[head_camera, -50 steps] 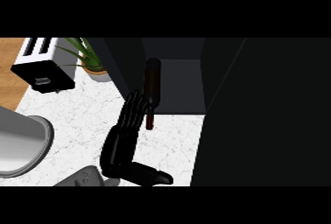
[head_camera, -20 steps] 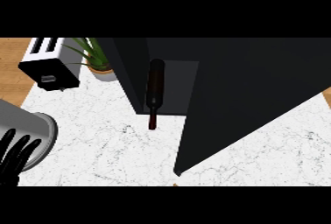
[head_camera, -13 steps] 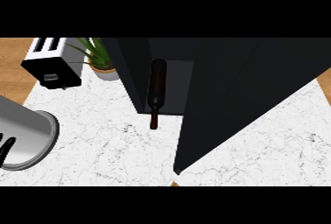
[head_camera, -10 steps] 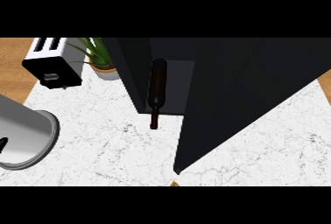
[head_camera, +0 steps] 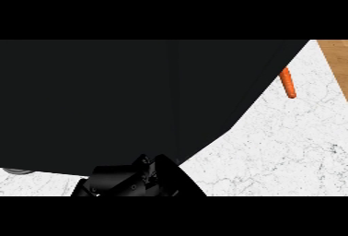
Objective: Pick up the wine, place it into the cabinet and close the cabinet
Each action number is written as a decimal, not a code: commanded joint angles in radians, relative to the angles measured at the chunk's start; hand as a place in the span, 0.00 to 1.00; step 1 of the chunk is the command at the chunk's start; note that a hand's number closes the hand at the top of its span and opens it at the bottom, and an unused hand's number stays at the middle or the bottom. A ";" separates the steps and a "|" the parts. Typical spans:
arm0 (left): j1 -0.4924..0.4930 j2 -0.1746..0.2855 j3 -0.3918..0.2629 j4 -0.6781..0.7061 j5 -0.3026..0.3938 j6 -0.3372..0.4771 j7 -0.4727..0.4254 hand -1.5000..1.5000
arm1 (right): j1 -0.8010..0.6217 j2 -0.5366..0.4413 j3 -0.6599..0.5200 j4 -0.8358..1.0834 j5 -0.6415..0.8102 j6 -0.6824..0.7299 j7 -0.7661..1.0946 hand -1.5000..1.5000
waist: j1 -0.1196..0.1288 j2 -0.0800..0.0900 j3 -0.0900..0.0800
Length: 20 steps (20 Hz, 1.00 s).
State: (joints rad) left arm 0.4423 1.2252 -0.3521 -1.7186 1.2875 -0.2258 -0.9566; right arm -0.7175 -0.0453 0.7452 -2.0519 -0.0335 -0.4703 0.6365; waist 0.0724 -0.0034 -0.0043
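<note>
the wine went out of sight behind the black door

the wine could not be seen at this moment. a little earlier it lay in the open cabinet, with its dark red neck poking out over the edge. now the cabinet [head_camera: 122, 101] was one big black shape that filled most of the view and hid the bottle. the toaster and the green plant at the back were hidden too.

the black shape had swung over to the left. that looked like the door going shut, but i could not tell if it was all the way shut.

one black hand [head_camera: 115, 182] showed at the bottom, right at the low corner of the black shape. half a second earlier no hand was there. i could not tell if its fingers were apart or together, or which arm it was on.

a thin bit of a grey thing [head_camera: 17, 171] peeked out at the lower left. the white counter [head_camera: 285, 152] showed on the right, and an orange carrot [head_camera: 288, 83] lay there that was hidden before.

so the wine part looked done. the door part looked like the step in hand.
</note>
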 commanded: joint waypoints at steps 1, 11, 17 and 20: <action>0.041 0.051 0.086 0.058 0.062 -0.135 -0.011 0.00 | -0.121 0.043 -0.114 0.197 -0.054 0.006 -0.054 1.00 | -0.011 0.006 0.003; 0.058 -0.003 0.140 0.112 0.001 -0.178 0.011 0.00 | -0.409 0.045 -0.360 0.628 -0.293 0.270 -0.227 1.00 | -0.017 0.013 0.003; 0.093 0.000 0.167 0.074 -0.006 -0.193 0.034 0.00 | -0.436 0.045 -0.302 0.722 -0.536 0.555 -0.085 1.00 | 0.020 0.013 0.003; 0.065 -0.041 0.162 0.084 -0.041 -0.181 0.039 0.00 | -0.448 0.045 -0.253 0.819 -0.601 0.709 -0.083 1.00 | 0.012 0.019 0.001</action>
State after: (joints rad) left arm 0.5145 1.2115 -0.2198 -1.6712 1.2564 -0.3626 -0.8642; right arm -1.1392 -0.0005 0.4636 -1.3369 -0.5445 0.0691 0.5334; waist 0.0797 0.0125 -0.0028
